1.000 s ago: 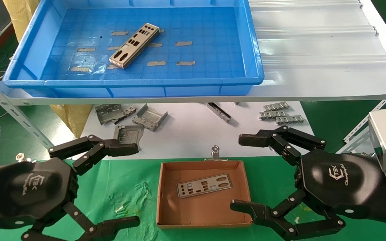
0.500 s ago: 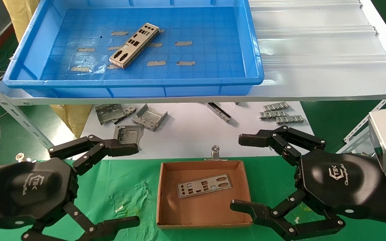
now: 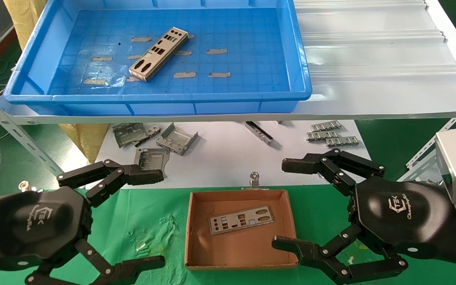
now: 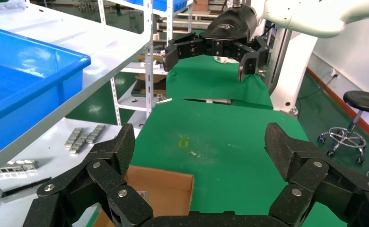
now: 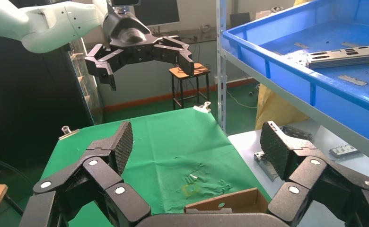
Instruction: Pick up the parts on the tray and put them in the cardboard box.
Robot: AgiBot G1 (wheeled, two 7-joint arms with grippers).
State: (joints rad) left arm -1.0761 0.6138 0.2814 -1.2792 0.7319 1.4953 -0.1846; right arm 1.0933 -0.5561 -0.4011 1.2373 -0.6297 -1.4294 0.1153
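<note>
On the shelf, one part [image 3: 158, 54] remains in the tray [image 3: 34, 97]; another lies in the box [image 3: 238, 256]. Left claw [image 3: 149, 215] and right claw [image 3: 283, 204] flank the box, both agape and empty, presumably between picks.

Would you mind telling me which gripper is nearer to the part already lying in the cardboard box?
Right. The right gripper hangs open at the cardboard box's right wall, close to the part. The left gripper hangs open over the green cloth, left of the box.
</note>
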